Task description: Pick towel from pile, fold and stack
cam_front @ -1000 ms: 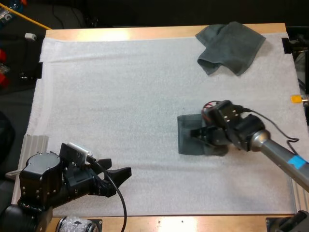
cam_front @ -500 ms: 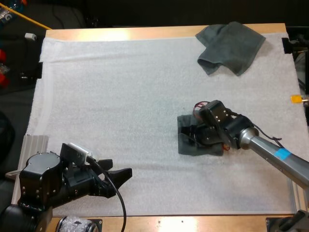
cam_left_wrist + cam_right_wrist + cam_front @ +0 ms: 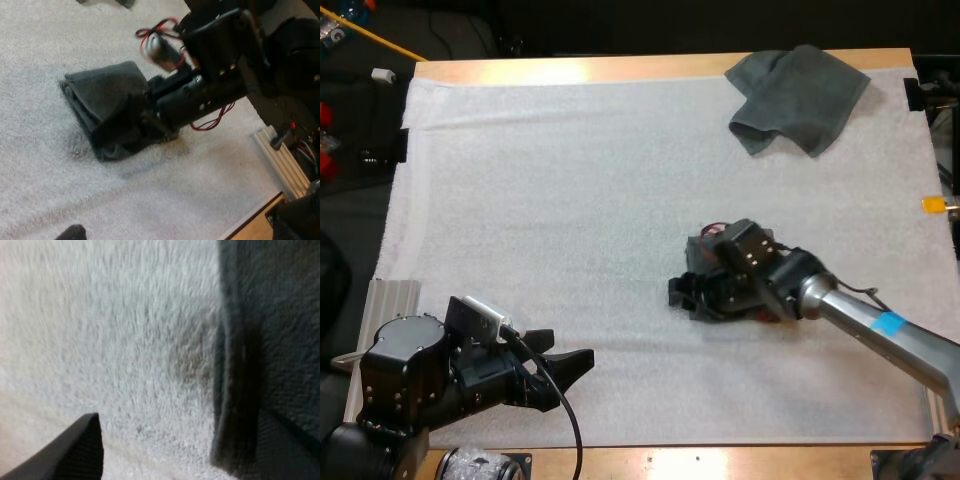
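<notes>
Near left, the left gripper [image 3: 570, 362] hangs idle over the white fleecy mat [image 3: 570, 200]; it is open and holds nothing.

At mid-right lies the task's thing, the folded dark grey-green towel [image 3: 107, 92], flat on the mat. The right gripper [image 3: 685, 293] has swept leftward across it in the last second, from the towel's right side to its left edge. Its fingers [image 3: 75, 450] are spread and grasp nothing: one is over bare mat, the other over the towel's edge. The towel has kept its place and its fold, so this reads as a smoothing pass, with the fold nearly finished.

At the far right the crumpled grey-green towel [image 3: 798, 100] is unmoved, waiting its turn for folding and stacking.
</notes>
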### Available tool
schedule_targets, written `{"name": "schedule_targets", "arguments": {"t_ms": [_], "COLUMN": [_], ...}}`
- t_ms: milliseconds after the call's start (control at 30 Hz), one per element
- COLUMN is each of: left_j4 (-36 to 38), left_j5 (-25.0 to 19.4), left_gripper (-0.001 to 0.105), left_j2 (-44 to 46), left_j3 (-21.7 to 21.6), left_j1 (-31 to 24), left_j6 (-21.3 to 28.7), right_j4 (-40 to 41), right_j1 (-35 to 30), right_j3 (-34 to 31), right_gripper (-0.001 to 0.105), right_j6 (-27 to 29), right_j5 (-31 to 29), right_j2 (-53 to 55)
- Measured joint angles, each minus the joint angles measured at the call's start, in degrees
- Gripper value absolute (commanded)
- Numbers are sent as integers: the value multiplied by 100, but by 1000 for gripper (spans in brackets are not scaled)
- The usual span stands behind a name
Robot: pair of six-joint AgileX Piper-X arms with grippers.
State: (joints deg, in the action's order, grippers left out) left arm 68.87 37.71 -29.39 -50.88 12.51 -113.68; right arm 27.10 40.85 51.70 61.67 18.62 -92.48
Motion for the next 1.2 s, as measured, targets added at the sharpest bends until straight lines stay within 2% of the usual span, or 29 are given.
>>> {"name": "schedule_targets", "arguments": {"t_ms": [267, 433, 733, 933, 1200], "left_j4": [0, 0, 0, 0, 0], "left_j5": [0, 0, 0, 0, 0], "left_gripper": [70, 70, 70, 70, 70], "left_j2": [0, 0, 0, 0, 0], "left_j3": [0, 0, 0, 0, 0], "left_j1": [0, 0, 0, 0, 0], "left_j6": [58, 176, 195, 294, 297], "right_j4": [2, 79, 306, 798, 1832], "right_j1": [8, 8, 8, 8, 8], "right_j3": [0, 0, 0, 0, 0], "right_gripper": [63, 63, 63, 72, 73], "right_j6": [0, 0, 321, 698, 1265], "right_j5": [-24, -221, -448, -831, -1424], "right_j2": [151, 741, 1921, 2685, 3639]}}
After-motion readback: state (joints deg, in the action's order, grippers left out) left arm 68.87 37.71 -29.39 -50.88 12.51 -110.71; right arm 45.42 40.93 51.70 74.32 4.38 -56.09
